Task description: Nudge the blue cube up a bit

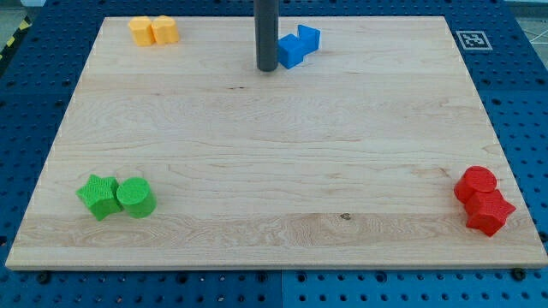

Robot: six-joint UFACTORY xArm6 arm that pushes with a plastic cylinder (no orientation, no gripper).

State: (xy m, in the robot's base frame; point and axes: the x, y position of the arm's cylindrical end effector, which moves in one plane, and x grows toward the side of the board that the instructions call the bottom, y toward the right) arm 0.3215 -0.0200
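Green pair, view's bottom left: a green star sits touching a green cylinder on its right, both close to the lower-left corner of the wooden tabletop, which rests on a blue perforated base.

View's top left: two yellow blocks stand side by side and touching, just inside the tabletop's upper edge; their exact shapes are hard to make out.

View's top centre: the dark rod drops straight down from the upper edge of the view, and my tip meets the wood just left of the blue blocks. The arm carries no pincer, so none can be reported as spread or pressed together. The tip stands right beside the nearer blue block, whose left side is partly hidden behind the rod; whether the two touch cannot be told. The blue triangular block lies just to the upper right of that block, touching it, near the tabletop's top edge and on the far side of its neighbour from the tip.

View's top right: a black-and-white marker lies on the base beside the tabletop's corner.

View's bottom right: a red cylinder sits above and touching a red star, both close to the tabletop's right edge.
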